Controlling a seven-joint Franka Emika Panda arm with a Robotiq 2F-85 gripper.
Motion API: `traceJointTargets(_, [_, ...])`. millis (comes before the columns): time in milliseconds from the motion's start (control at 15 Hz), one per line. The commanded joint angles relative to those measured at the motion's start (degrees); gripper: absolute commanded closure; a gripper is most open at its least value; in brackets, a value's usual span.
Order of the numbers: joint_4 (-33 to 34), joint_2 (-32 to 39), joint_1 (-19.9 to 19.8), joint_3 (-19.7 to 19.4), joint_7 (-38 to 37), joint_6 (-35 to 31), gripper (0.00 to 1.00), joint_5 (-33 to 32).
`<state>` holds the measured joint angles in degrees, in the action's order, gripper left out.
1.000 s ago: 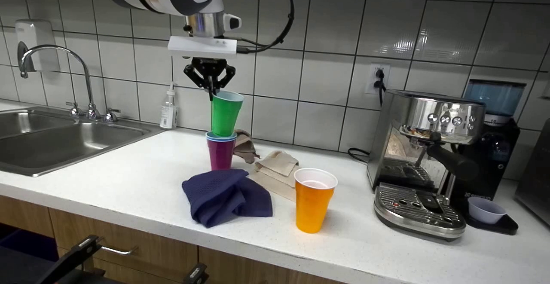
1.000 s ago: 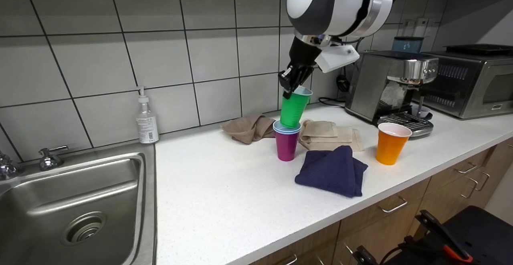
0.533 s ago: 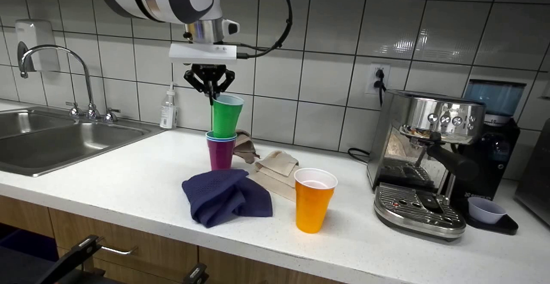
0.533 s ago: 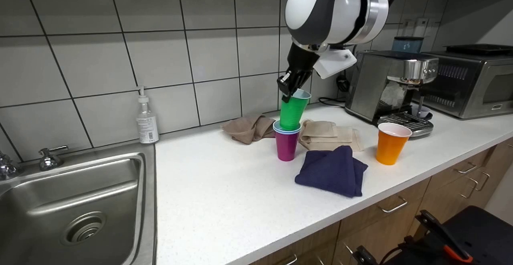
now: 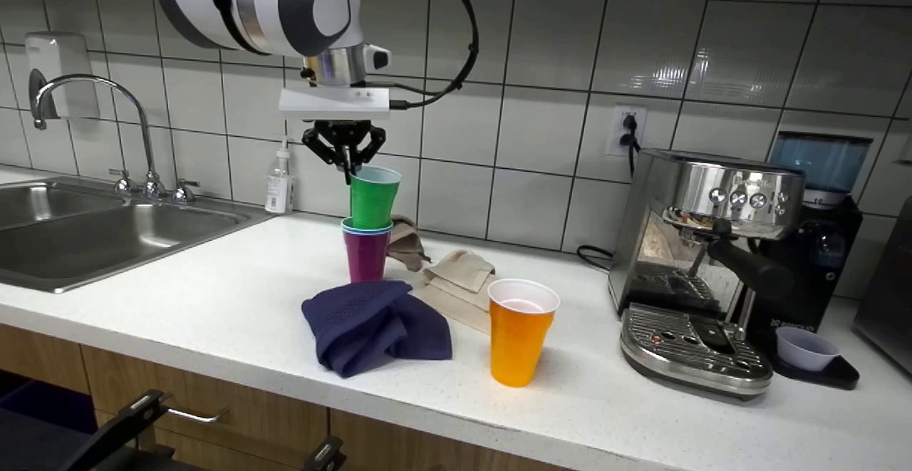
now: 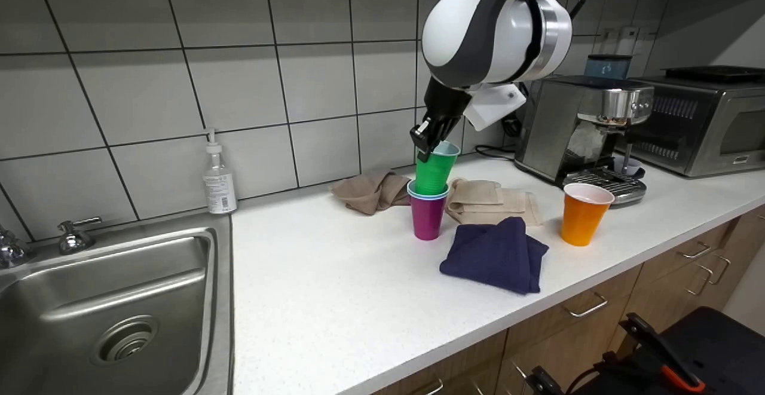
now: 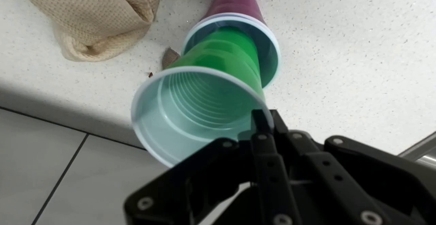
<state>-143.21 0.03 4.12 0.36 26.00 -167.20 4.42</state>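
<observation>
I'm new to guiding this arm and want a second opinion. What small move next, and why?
Probably lower the green cup a little: the gripper pinches its rim, and its base is inside the mouth of the purple cup, but the green cup leans and mostly stands above that mouth.

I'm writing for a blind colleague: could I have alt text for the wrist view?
Black robot jaws pinch the rim of a green plastic cup whose base is inside the mouth of a purple plastic cup. Beside them a textured beige cloth lies on a speckled white counter.
</observation>
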Motion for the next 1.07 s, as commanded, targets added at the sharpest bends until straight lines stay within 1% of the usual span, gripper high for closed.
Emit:
traceJointTargets(0, [-0.8, 0.7, 0.2, 0.1, -2.7, -2.5, 0.99, -3.4])
traceJointTargets(67, [-1.0, 0.9, -0.6, 0.9, -3.5, -2.9, 0.99, -4.7])
traceJointTargets(667, [-1.2, 3.0, -0.6, 0.7, -8.7, -4.6, 0.99, -12.5])
traceJointTargets(867, [-1.0, 4.0, -0.6, 0.4, -10.4, -5.0, 0.99, -15.0])
traceJointTargets(933, [-0.8, 4.3, 0.6, -0.8, -11.2, -5.0, 0.99, -15.9])
traceJointTargets(1000, [-0.7, 4.5, 0.7, -1.0, -11.9, -4.7, 0.99, -16.7])
